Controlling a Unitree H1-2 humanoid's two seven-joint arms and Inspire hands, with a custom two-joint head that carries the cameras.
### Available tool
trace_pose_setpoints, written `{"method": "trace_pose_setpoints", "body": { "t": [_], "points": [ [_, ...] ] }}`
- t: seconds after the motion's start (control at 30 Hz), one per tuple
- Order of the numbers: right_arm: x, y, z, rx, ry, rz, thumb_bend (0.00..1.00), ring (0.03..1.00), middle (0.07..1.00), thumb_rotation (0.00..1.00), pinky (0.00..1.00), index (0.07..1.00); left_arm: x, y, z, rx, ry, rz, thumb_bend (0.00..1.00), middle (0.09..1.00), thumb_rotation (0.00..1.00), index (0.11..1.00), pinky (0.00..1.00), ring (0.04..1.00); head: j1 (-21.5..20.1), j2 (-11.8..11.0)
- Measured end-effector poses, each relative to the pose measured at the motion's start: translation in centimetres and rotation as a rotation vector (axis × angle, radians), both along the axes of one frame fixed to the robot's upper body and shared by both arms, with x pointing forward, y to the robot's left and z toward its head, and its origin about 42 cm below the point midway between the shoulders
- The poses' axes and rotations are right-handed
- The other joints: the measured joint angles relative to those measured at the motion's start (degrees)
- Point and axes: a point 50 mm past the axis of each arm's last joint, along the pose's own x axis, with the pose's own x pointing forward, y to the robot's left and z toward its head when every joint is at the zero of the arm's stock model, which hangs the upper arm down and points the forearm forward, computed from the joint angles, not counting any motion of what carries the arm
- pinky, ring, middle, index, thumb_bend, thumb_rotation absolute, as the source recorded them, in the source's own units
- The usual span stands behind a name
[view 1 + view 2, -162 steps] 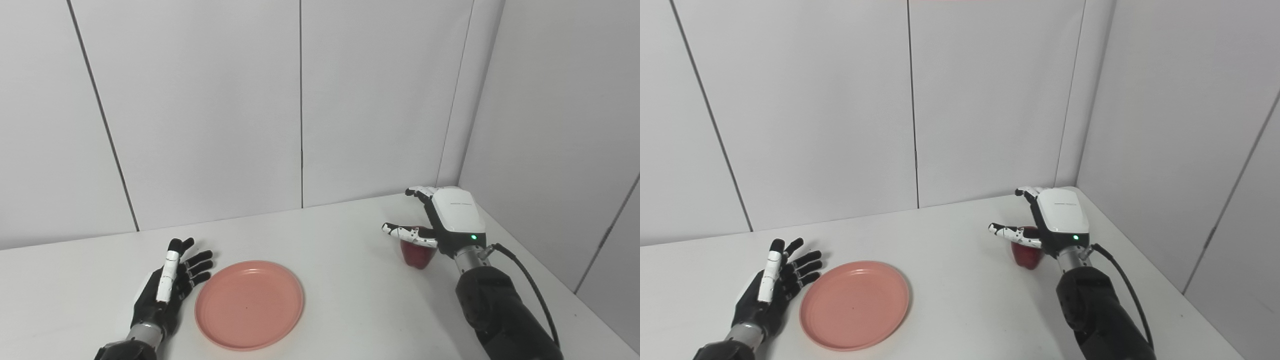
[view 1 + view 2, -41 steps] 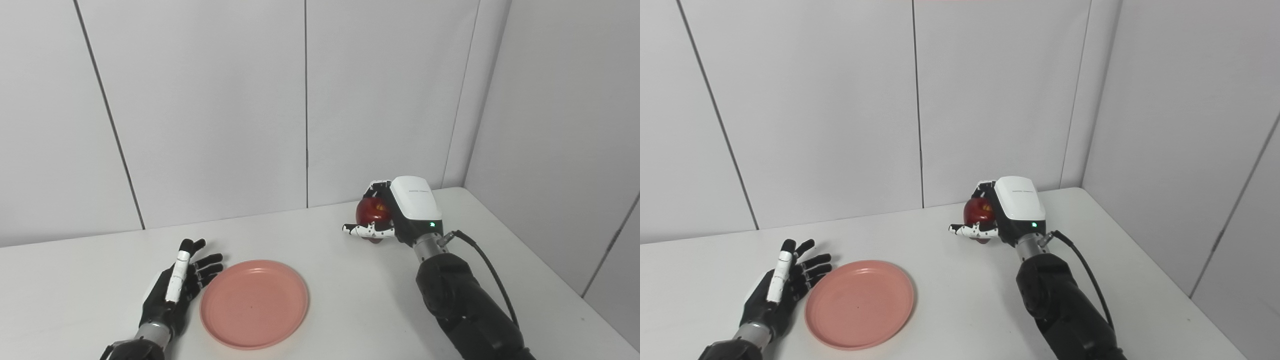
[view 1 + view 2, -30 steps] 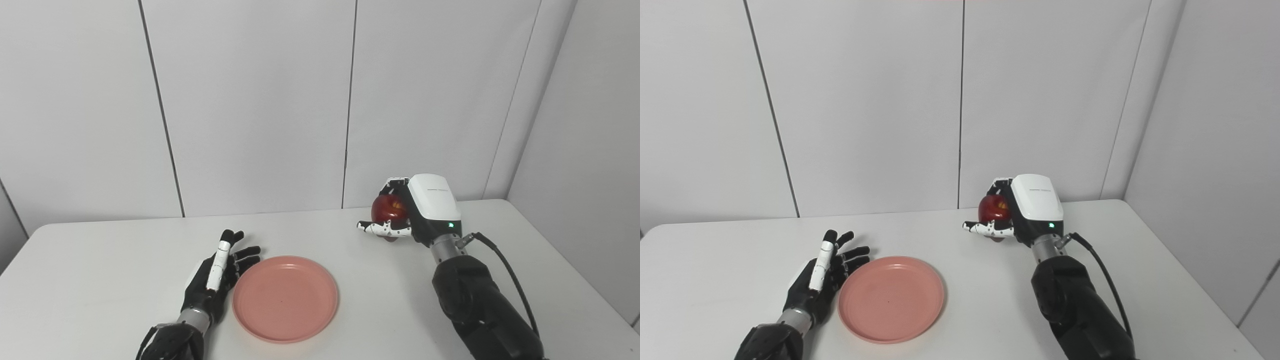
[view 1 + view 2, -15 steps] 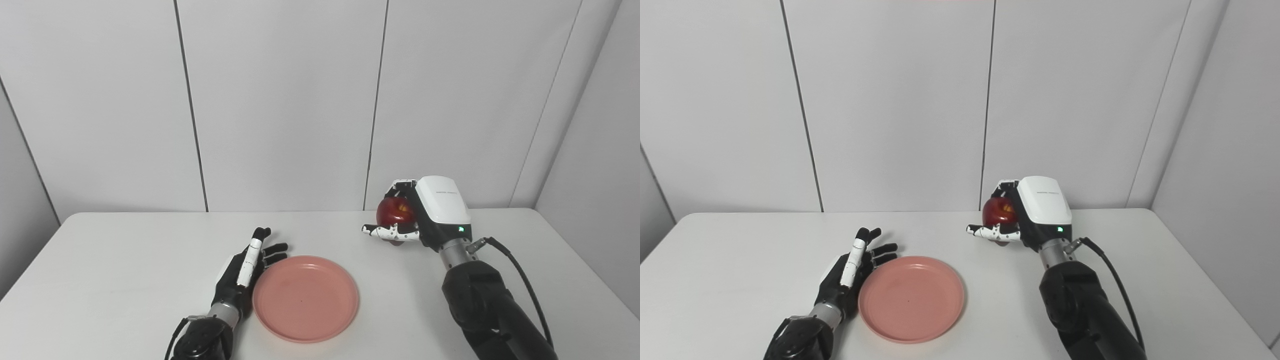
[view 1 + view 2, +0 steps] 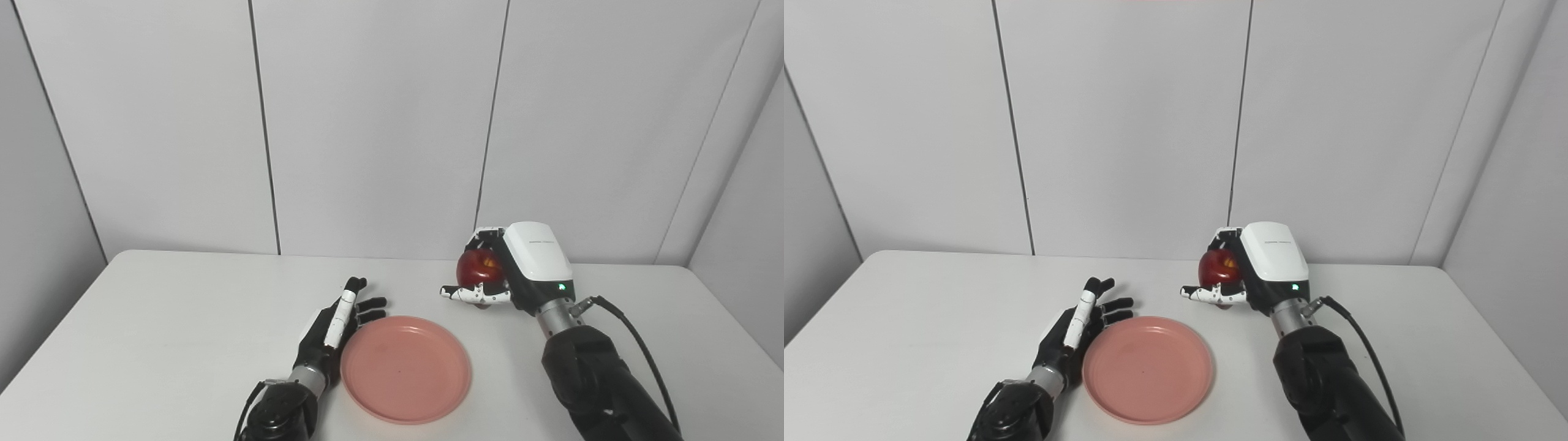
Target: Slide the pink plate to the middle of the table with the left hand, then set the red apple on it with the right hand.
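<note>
A short line of small grey print is carried on the white back cover of the right hand (image 5: 531, 263), but its letters are too small to be read. No other text, label or number is seen.

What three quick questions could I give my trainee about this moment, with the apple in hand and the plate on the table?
1. True or false: the red apple rests on the pink plate.
2. Which hand holds the apple: A) left hand, B) right hand, C) neither?
3. Fill in: the left hand lies open on the table, beside the plate's ____ edge.

Key
1. False: the apple is held above the table, beyond the plate's far right rim.
2. B: the right hand's fingers are closed around it.
3. Left: its fingers are spread along that rim; whether they touch it cannot be told.
</note>
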Motion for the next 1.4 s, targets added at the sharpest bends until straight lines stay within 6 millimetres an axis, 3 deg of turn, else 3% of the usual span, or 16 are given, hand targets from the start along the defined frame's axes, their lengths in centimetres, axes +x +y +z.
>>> {"method": "trace_pose_setpoints", "body": {
  "t": [0.37,0.57,0.83,0.97,1.2,1.33,1.4],
  "points": [
    [0.0,1.7,-0.2,-0.028,0.011,0.083,0.58,0.193,0.278,0.47,0.13,0.400,0.0,-0.7,-0.1,0.006,-0.005,0.009,0.88,0.748,0.92,0.889,0.76,0.763,1.84,0.18],
    [-0.1,2.5,-0.6,-0.059,0.071,0.118,0.58,0.212,0.297,0.45,0.14,0.426,0.0,-0.8,0.0,0.009,-0.012,0.005,0.86,0.751,0.93,0.897,0.77,0.763,1.85,0.18],
    [0.0,4.1,-0.2,-0.095,0.106,0.162,0.58,0.198,0.277,0.46,0.13,0.384,0.0,-0.8,0.0,0.021,-0.015,0.005,0.88,0.742,0.93,0.894,0.76,0.751,1.58,0.18],
    [0.0,5.1,-1.0,-0.117,0.164,0.189,0.58,0.195,0.275,0.48,0.13,0.375,0.0,-0.8,-0.1,0.021,-0.015,0.005,0.88,0.738,0.93,0.890,0.76,0.752,1.32,0.35],
    [0.2,5.3,-1.8,-0.132,0.217,0.193,0.58,0.212,0.291,0.49,0.15,0.420,0.0,-0.8,-0.1,0.026,-0.013,0.005,0.86,0.730,0.94,0.896,0.79,0.750,1.14,0.44],
    [0.4,5.3,-2.4,-0.134,0.241,0.187,0.58,0.207,0.282,0.48,0.14,0.400,0.0,-0.8,-0.2,0.027,-0.012,0.005,0.86,0.734,0.94,0.895,0.79,0.751,1.23,0.35],
    [0.4,5.4,-2.6,-0.137,0.248,0.189,0.57,0.229,0.309,0.49,0.16,0.445,0.1,-0.8,-0.2,0.027,-0.011,0.005,0.87,0.733,0.93,0.893,0.78,0.743,1.23,0.35]
  ]
}}
